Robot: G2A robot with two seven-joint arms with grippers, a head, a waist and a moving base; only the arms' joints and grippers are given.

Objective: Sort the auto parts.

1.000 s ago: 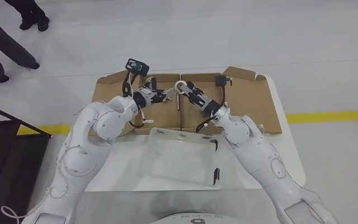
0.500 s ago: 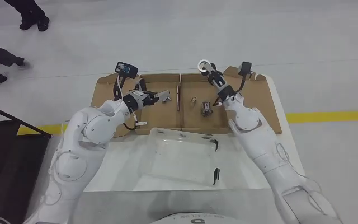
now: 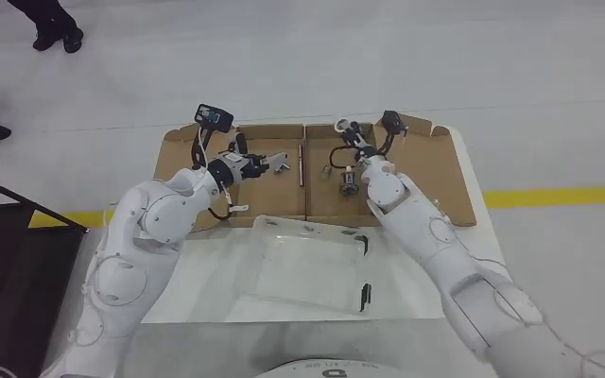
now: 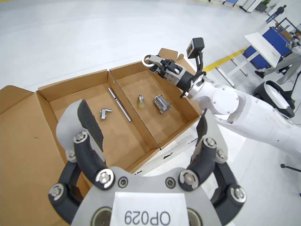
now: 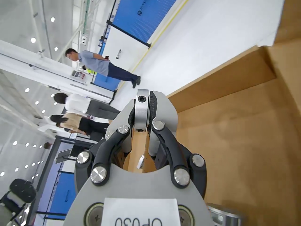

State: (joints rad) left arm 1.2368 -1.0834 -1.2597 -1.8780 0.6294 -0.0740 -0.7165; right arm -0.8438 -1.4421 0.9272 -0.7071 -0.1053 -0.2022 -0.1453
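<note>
My right gripper hangs over the far side of the right cardboard box and is shut on a silver metal ring. In that box lie a small yellowish part and a ribbed metal cylinder. The left cardboard box holds a long steel rod and a small angled bracket. My left gripper stands open above the left box, just short of the bracket, with nothing in it.
A clear plastic tray lies on the white table in front of the boxes, with two small black pieces at its right side. Open box flaps stick up at the far edge.
My right gripper carried the ring from above the divider between the boxes out to the right box's far edge, then came back down a little. My left gripper drew back slightly to the left.
</note>
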